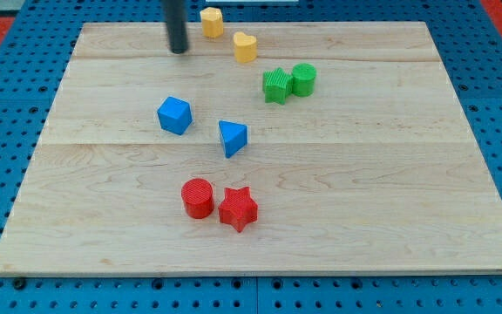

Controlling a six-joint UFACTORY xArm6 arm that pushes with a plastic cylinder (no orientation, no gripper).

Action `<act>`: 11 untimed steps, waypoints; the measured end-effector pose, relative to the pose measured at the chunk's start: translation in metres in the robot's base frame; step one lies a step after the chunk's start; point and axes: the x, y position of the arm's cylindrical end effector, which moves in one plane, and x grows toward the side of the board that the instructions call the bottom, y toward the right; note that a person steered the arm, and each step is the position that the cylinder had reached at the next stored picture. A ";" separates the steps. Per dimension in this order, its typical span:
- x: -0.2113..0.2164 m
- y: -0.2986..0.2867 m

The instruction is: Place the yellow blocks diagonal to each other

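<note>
End effector (179, 50) (plain rod, nothing clamped, no jaws to judge) being held near table (390, 218) top edge. Yellow hexagon block (212, 21) lying just to its right, clear; yellow heart block (245, 47) farther right, already sitting diagonally, likely by design.

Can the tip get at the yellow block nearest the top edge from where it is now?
Probably yes. My tip sits just to the view's left of that yellow block, with bare board between them; the yellow heart block lies beyond.

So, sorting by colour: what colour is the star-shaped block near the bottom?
Red star, clear in the camera view.
</note>
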 end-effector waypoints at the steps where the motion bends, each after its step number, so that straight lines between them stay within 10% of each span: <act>1: -0.041 -0.023; 6: 0.040 0.109; 11: 0.024 0.133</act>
